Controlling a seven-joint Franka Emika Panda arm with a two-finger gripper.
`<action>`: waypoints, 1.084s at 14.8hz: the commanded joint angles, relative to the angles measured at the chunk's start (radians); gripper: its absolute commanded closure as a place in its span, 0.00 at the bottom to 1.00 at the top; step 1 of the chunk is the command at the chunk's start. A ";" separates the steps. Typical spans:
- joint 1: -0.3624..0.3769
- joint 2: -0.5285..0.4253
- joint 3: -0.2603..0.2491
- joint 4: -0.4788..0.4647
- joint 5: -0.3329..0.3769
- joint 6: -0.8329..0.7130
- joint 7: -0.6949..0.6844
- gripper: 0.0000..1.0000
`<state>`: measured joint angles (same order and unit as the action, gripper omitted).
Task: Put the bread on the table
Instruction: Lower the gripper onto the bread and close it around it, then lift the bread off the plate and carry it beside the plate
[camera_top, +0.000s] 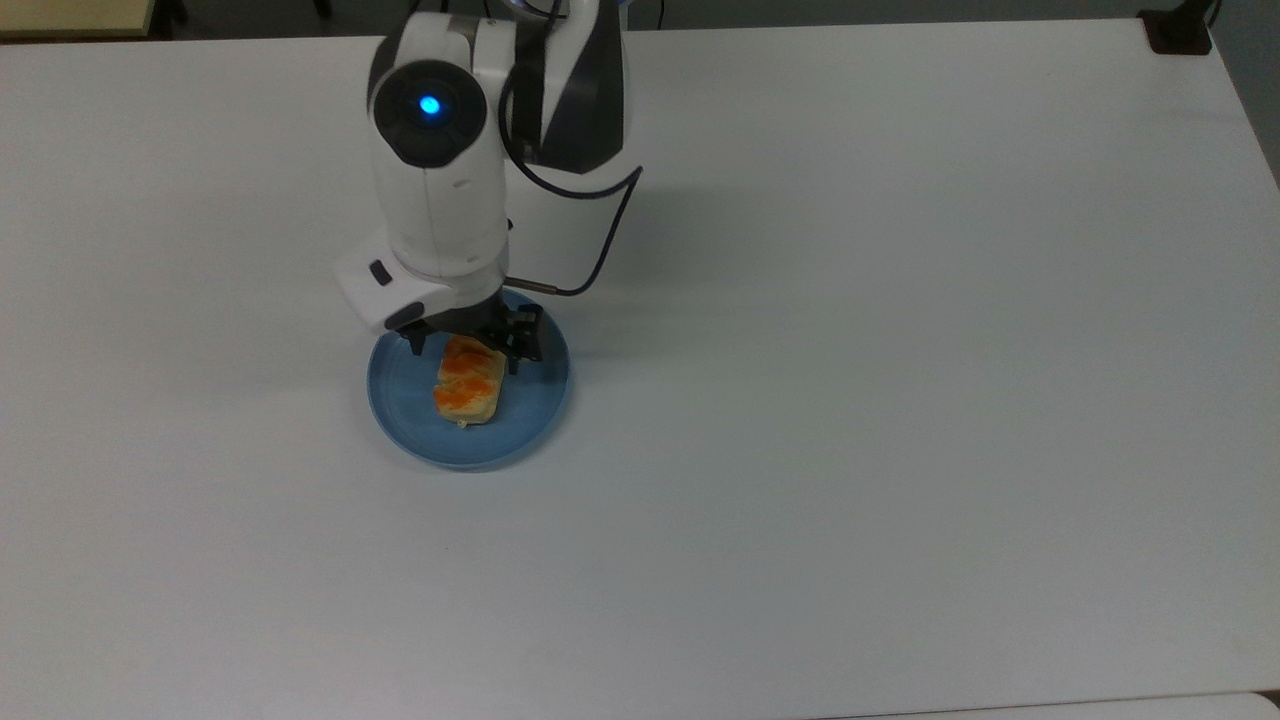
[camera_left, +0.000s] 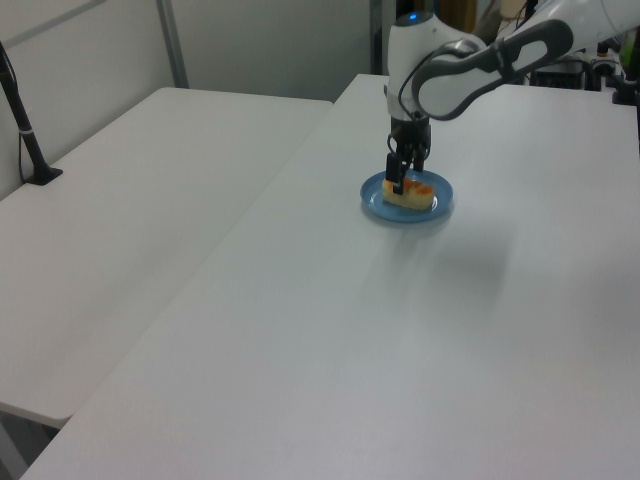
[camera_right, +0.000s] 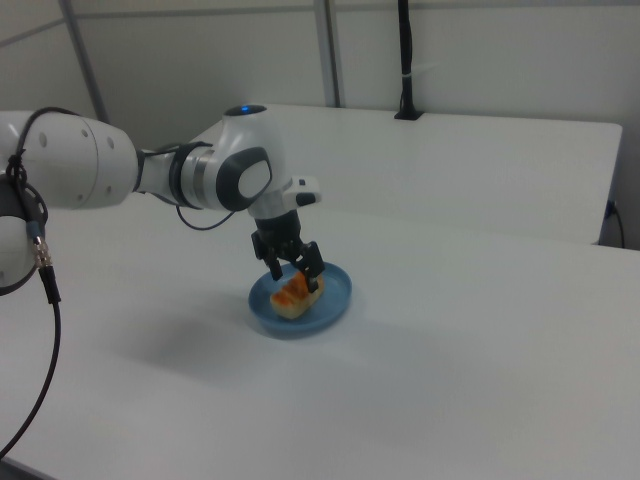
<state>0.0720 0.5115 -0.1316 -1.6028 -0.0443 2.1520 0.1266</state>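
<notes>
bread (camera_top: 468, 385): lying on the blue plate (camera_top: 535, 420), near its middle.
claw (camera_top: 466, 349): lowered over the bread's far end, fingers spread either side, nothing gripped.
plate: flat on the white worktop (camera_top: 900, 400).
arm (camera_top: 440, 180): reaching down over the plate.

Large plain white table (camera_top: 900, 400), rectangular, w/ a matte top. Directly on it: one round blue plate (camera_top: 535, 420), sitting left of centre in the top view, about halfway down that view. In the left view the plate (camera_left: 375, 205) sits toward the far end of the table (camera_left: 350, 350); a second white table (camera_left: 130, 210) butts against its left side. In the right view, plate (camera_right: 335, 295) on table (camera_right: 450, 380).
</notes>
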 joint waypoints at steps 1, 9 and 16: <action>0.022 -0.002 -0.010 -0.025 0.000 0.028 0.018 0.20; 0.008 -0.062 -0.058 -0.005 0.001 0.002 -0.076 0.55; -0.073 -0.044 -0.201 0.038 0.007 -0.005 -0.410 0.53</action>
<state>0.0314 0.4570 -0.2913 -1.5608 -0.0465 2.1526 -0.1593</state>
